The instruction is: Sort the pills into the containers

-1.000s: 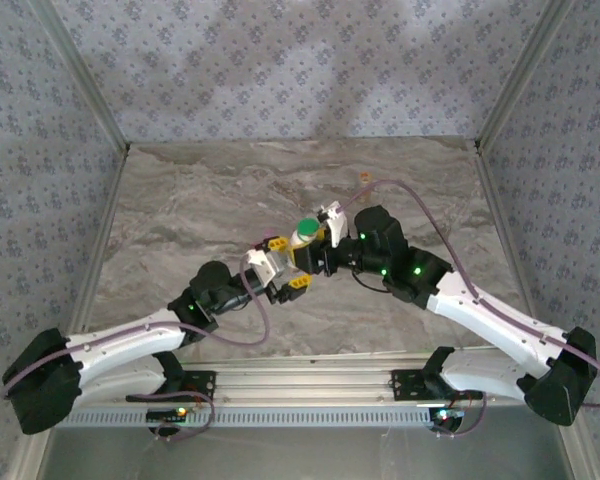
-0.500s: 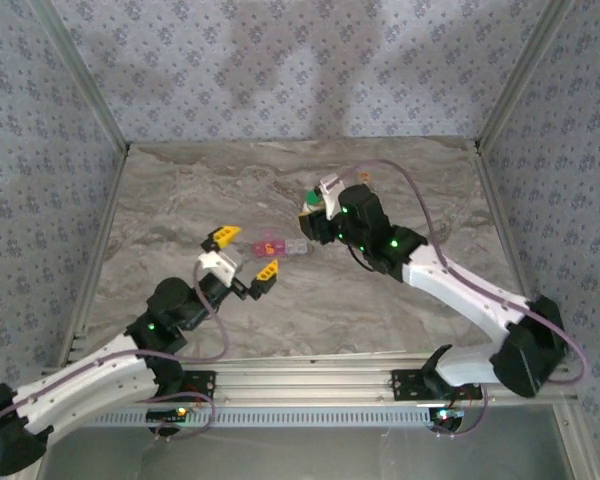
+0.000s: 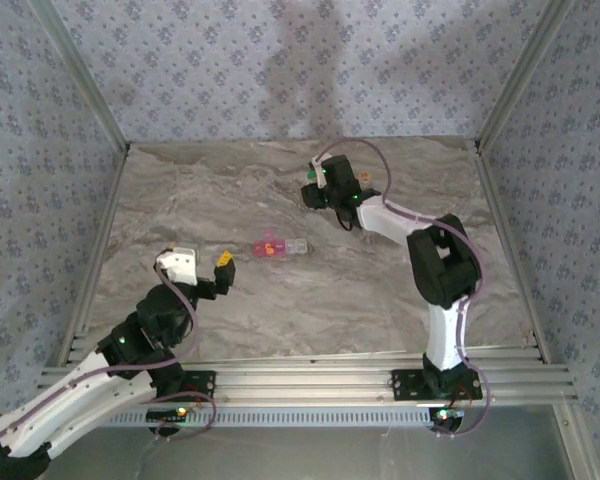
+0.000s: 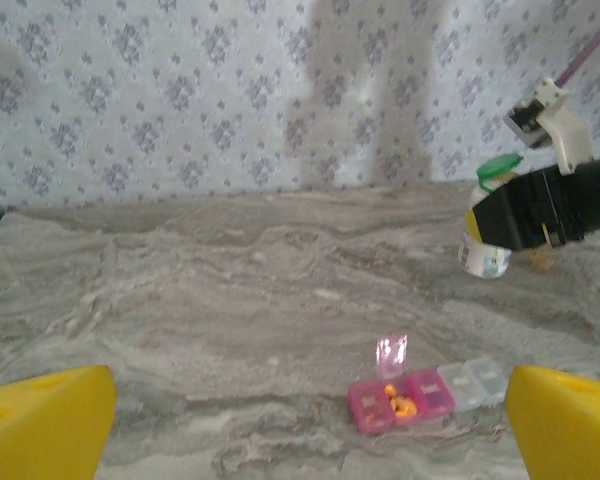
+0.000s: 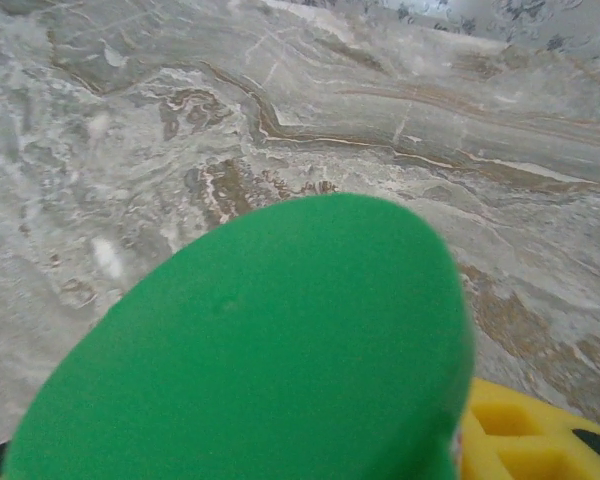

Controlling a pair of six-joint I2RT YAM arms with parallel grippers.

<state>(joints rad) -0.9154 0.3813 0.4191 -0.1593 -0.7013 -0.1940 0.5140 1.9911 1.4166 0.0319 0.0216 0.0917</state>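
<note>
The right tool (image 3: 315, 192) was closed on the white bottle (image 4: 483, 243). It gripped the side just under the green cap (image 5: 260, 360), at the far side of the table (image 3: 180, 200). I could not tell if the bottle's bottom touched the table. The bottle looked hard, smooth and likely light, so it could slip or tip in a loose hold. The side seemed a good place to hold it, because that left the cap free.

The left tool (image 4: 311, 388) was wide open and held nothing. It hung high near the front left of the table.

The pill case (image 3: 278, 247) lay flat in the middle of the table, between the two tools and well apart from both. One pink box had its little lid up, with orange pills (image 4: 398, 404) inside. The case looked thin and light, so a push would likely slide it. The lids looked small and bendy, best lifted at the edge. The pills were tiny and could roll away.

A small amber thing (image 3: 364, 178) sat near the right tool, too small to be sure of. Nothing stood between the left tool and the case.
</note>
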